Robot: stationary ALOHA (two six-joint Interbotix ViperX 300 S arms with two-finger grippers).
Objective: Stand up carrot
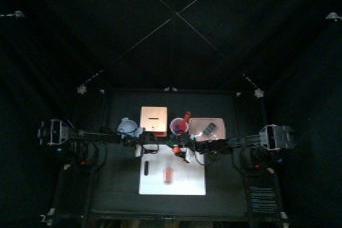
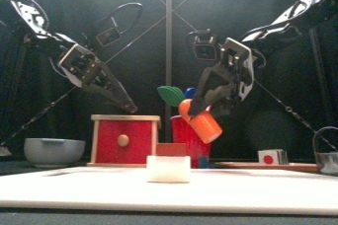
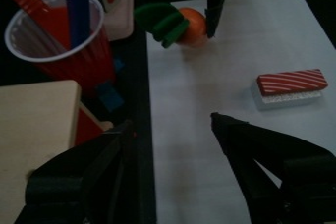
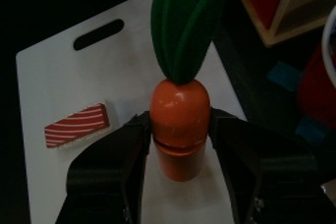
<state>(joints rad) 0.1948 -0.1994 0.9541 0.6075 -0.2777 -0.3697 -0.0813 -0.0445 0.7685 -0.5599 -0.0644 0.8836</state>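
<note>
At the middle of the front view, my right tool [image 2: 209,111] has the carrot [image 2: 205,123] clamped between its jaws, lifted off the bench [image 2: 169,191] and tilted, orange body low and green leaves [image 2: 172,95] up and to the left. In the right wrist view the carrot [image 4: 179,120] sits squarely between both jaws, leaves [image 4: 184,20] pointing away from the wrist, with the white sheet [image 4: 105,100] underneath it. My left tool [image 3: 171,130] is spread wide, holding nothing, hanging over the sheet's edge near the red cup [image 3: 59,46]; the small red-and-white block [image 3: 292,84] lies further along the sheet. So I'd call this the carry/orient step: grasp done, placement not. Next move, as I judge it: hold the carrot still in the right tool while the left tool moves in towards it; after that, bring the carrot's axis to vertical, flat orange end down, lower onto a bare patch of sheet clear of the block, then open slowly. Risk is it tips on release; left tool could steady it.
</note>
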